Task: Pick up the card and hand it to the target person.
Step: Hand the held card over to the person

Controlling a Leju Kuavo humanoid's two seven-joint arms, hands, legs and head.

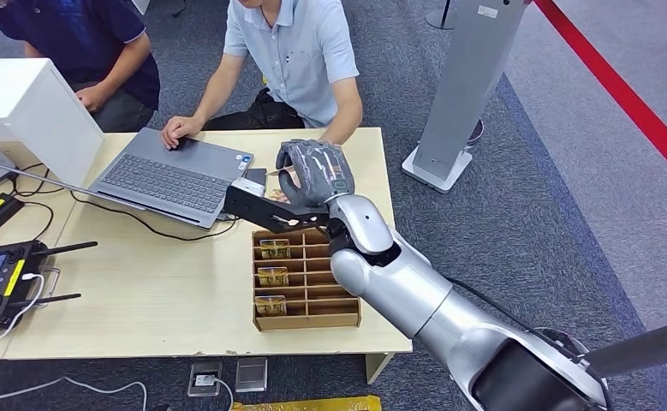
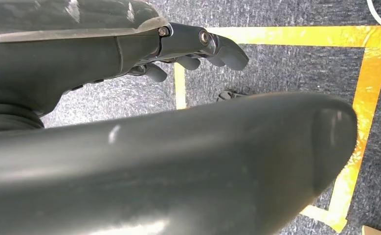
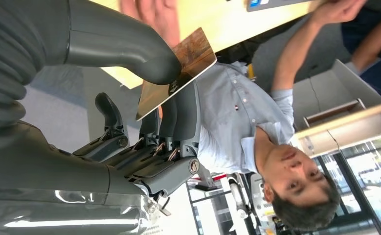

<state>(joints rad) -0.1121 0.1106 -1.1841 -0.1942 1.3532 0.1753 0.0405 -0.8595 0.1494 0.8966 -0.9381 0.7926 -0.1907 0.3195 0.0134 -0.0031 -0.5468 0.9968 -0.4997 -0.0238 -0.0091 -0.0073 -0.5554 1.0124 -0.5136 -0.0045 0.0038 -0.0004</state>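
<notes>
My right hand (image 1: 314, 171) is raised over the far edge of the table (image 1: 141, 291), just in front of the person in the light blue shirt (image 1: 291, 51). In the right wrist view the card (image 3: 178, 73), brown and glossy, is pinched between the thumb (image 3: 115, 44) and the dark fingers (image 3: 173, 127) of that hand (image 3: 144, 161). A blurred hand of the person (image 3: 151, 12) is close to the card's far end. The person's other hand (image 1: 180, 130) rests on the laptop (image 1: 171, 175). My left hand (image 2: 193, 49) hangs above the carpet and holds nothing.
A wooden slotted box (image 1: 306, 274) with several cards stands under my right forearm. A remote controller (image 1: 0, 274) and cables lie at the table's left, by a white box (image 1: 26, 111). A second person (image 1: 81, 43) sits far left. A grey stand (image 1: 467, 86) rises at the right.
</notes>
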